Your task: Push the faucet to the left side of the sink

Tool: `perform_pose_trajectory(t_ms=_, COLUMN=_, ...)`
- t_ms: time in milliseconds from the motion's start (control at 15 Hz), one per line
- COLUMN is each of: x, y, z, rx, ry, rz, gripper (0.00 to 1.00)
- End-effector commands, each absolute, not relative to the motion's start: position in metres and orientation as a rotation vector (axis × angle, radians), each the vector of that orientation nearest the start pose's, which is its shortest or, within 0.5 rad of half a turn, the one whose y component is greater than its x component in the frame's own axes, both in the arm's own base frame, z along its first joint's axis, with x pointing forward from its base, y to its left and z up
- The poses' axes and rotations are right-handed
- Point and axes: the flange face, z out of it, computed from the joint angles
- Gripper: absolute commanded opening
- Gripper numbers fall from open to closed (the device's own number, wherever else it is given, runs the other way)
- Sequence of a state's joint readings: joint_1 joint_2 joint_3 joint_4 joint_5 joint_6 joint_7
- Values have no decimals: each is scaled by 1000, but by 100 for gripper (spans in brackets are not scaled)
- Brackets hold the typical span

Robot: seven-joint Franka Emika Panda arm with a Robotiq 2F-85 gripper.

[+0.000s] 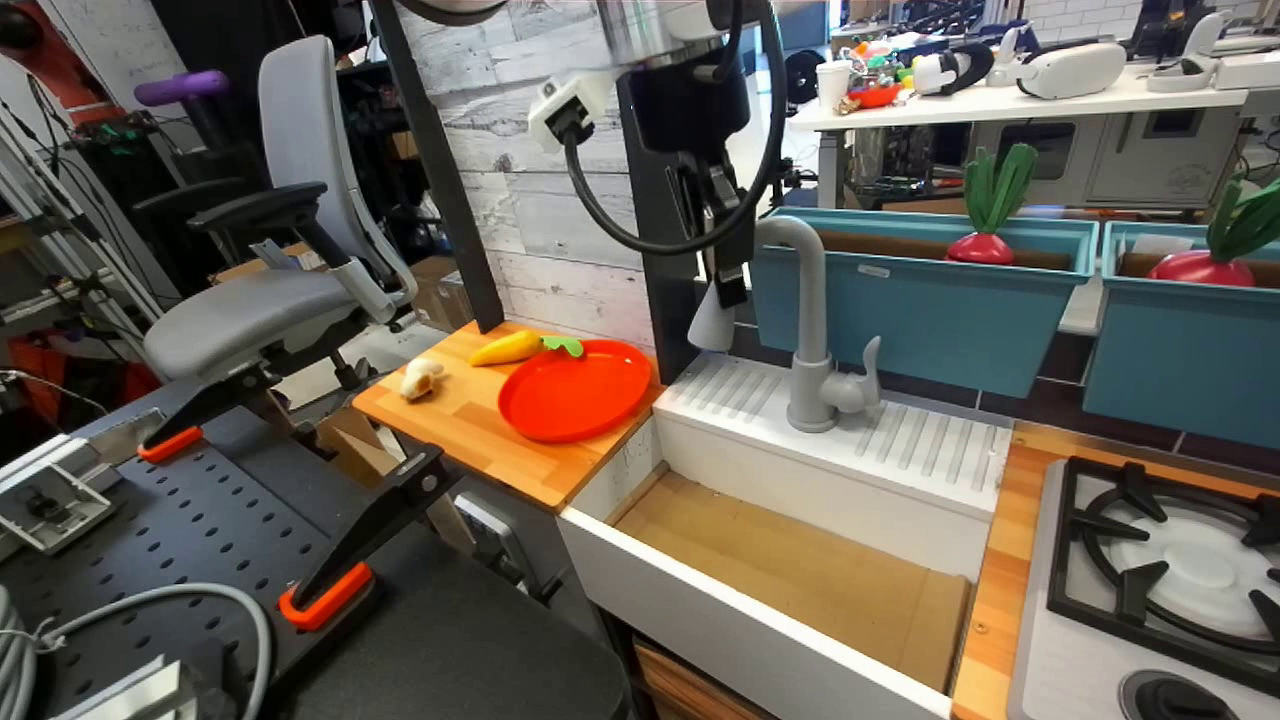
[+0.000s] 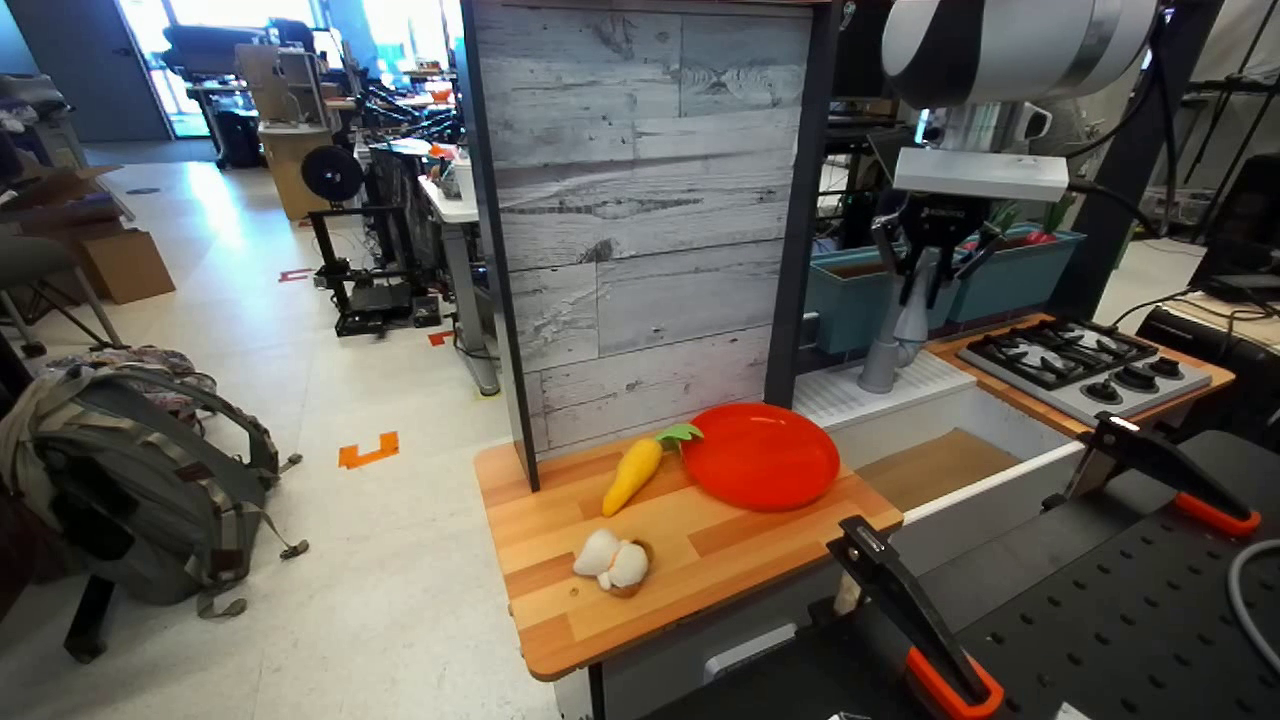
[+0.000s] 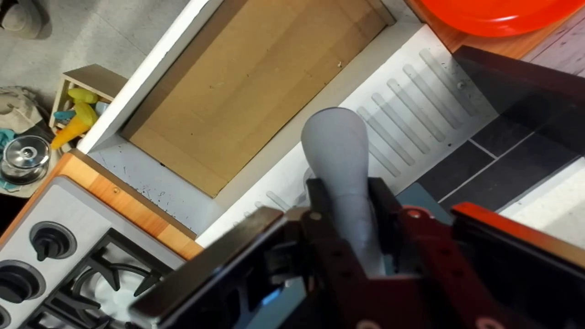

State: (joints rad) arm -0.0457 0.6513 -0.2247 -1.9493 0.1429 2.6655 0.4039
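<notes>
Two black fingers [image 3: 316,198] of the claw [image 3: 346,183] are clamping the spout [image 3: 338,155] of the faucet [image 1: 812,310], which is standing upright on the ribbed back ledge [image 1: 930,450] of the sink [image 1: 740,640]. From here, I judge, those fingers could be slipping along the tapering spout if the faucet is turning stiffly; pulling off its arc could be tilting it; swinging too far may be knocking the claw against the dark post [image 1: 667,240]. The wrist view is showing fingers on both sides of the spout, while an exterior view is showing the lever handle [image 1: 870,375], which I am not making out from the wrist.
</notes>
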Motion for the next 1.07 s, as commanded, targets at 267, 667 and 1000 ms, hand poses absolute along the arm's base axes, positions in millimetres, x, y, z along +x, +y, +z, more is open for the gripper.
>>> perform_pose_trajectory(t_ms=267, x=611, y=-163, z=174, rx=-2736, ry=1255, rz=-24, gripper=7)
perform_pose_trajectory(t_ms=667, x=623, y=-164, z=180, rx=-2651, ry=1279, rz=-27, gripper=7)
perform_pose_trajectory(t_ms=1000, x=631, y=-163, z=187, rx=-2654, ry=1278, rz=-45, gripper=7)
